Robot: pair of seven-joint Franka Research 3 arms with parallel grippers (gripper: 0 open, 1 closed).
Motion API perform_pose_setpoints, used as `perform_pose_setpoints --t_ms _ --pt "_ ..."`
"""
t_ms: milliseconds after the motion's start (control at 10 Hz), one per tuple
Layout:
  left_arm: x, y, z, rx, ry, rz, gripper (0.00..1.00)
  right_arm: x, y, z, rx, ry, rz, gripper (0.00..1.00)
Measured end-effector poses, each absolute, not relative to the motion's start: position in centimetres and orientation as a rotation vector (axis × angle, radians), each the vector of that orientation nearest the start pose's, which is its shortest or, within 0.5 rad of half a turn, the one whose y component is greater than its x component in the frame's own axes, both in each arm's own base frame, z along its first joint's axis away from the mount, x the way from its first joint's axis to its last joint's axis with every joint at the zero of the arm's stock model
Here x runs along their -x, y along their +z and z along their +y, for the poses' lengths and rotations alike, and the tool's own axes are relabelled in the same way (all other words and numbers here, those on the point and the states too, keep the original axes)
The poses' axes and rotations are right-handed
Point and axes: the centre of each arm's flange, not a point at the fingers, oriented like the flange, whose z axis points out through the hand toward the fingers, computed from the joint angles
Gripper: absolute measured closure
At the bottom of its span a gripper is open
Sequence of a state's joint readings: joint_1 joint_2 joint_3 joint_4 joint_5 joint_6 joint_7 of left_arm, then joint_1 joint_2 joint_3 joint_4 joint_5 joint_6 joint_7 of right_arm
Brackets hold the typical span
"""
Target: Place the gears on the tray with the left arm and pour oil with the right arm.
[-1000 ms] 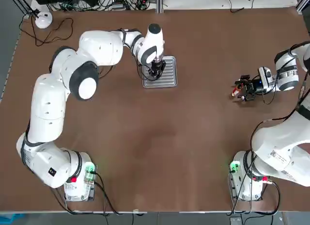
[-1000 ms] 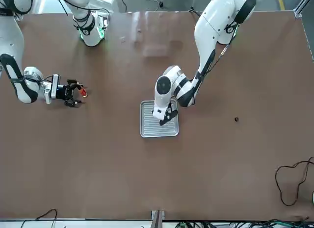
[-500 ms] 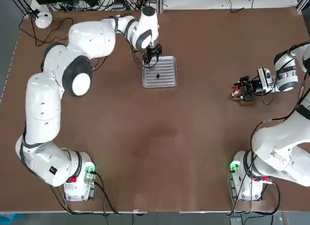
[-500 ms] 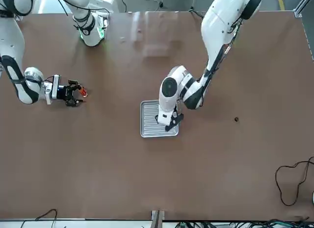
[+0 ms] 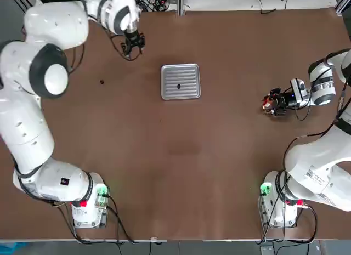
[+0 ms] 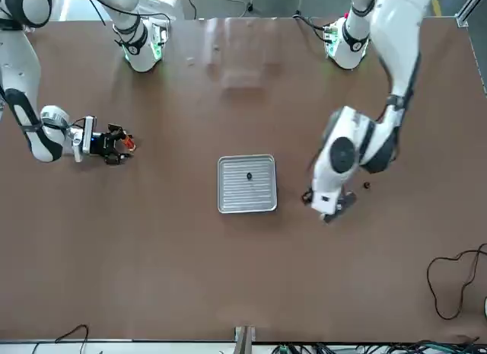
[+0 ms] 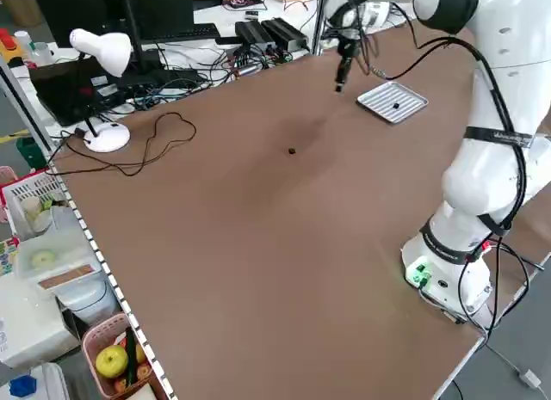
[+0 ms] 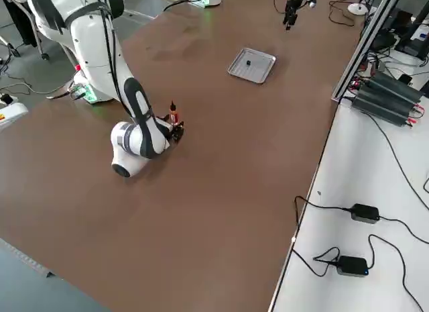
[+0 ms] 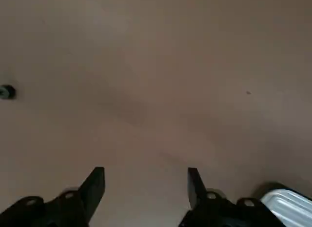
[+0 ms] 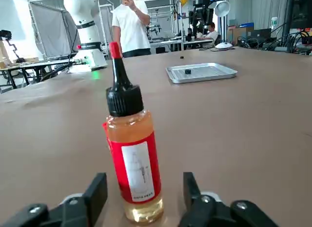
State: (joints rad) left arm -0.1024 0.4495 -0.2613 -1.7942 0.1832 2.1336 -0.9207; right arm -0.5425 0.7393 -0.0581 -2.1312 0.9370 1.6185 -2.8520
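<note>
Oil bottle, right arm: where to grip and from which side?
Grip the oil bottle on its labelled body, below the black cap. It stands upright on the table, and the right gripper is already level with it, fingers on either side but not yet touching. Come in horizontally; the straight round body suits that better than the thin nozzle.

- My top camera hangs overhead, looking straight down on the whole table [image 5: 219, 173], arm bases at the lower edge.
- My front camera looks down from across the table, facing the robot; both show the tray [image 5: 180, 81] mid-table.
- My two side cameras sit raised at either flank, looking diagonally across.
- My left wrist camera looks close down onto bare tabletop.
- My right wrist camera sits low, very near the oil bottle [image 10: 132, 163], with the tray beyond.
</note>
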Motion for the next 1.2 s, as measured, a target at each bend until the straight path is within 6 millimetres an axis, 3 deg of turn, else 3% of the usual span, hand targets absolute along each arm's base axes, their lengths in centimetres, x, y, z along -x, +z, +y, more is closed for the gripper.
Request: perform_pose_setpoints --t_ms 100,300,400,600,700,800,1200 --pt "-60.2 30.0 -15.5 2.986 0.08 -0.644 0.26 -39.2 5.4 -17.3 1.41 -1.012 -1.322 0.32" --pt "-57.8 27.1 -6.5 3.041 -0.008 -0.498 0.26 -39.2 5.4 -17.3 1.41 -1.011 -1.322 0.4" --pt "-56.1 25.2 -2.6 3.053 -0.026 -0.436 0.26 -39.2 5.4 -17.3 1.409 -1.011 -1.321 0.43" --pt "-53.7 22.6 2.6 3.065 -0.074 -0.336 0.28 -39.2 5.3 -17.3 1.409 -1.011 -1.321 0.49" --pt "-52.8 21.7 3.9 3.075 -0.108 -0.33 0.29 -39.2 5.3 -17.3 1.409 -1.011 -1.321 0.53" --pt "-52.3 20.9 3.8 3.087 -0.125 -0.326 0.29 -39.2 5.3 -17.3 1.409 -1.011 -1.321 0.55" --pt "-52.3 19.9 1.0 3.116 -0.135 -0.291 0.3 -39.2 5.3 -17.3 1.409 -1.011 -1.321 0.64"
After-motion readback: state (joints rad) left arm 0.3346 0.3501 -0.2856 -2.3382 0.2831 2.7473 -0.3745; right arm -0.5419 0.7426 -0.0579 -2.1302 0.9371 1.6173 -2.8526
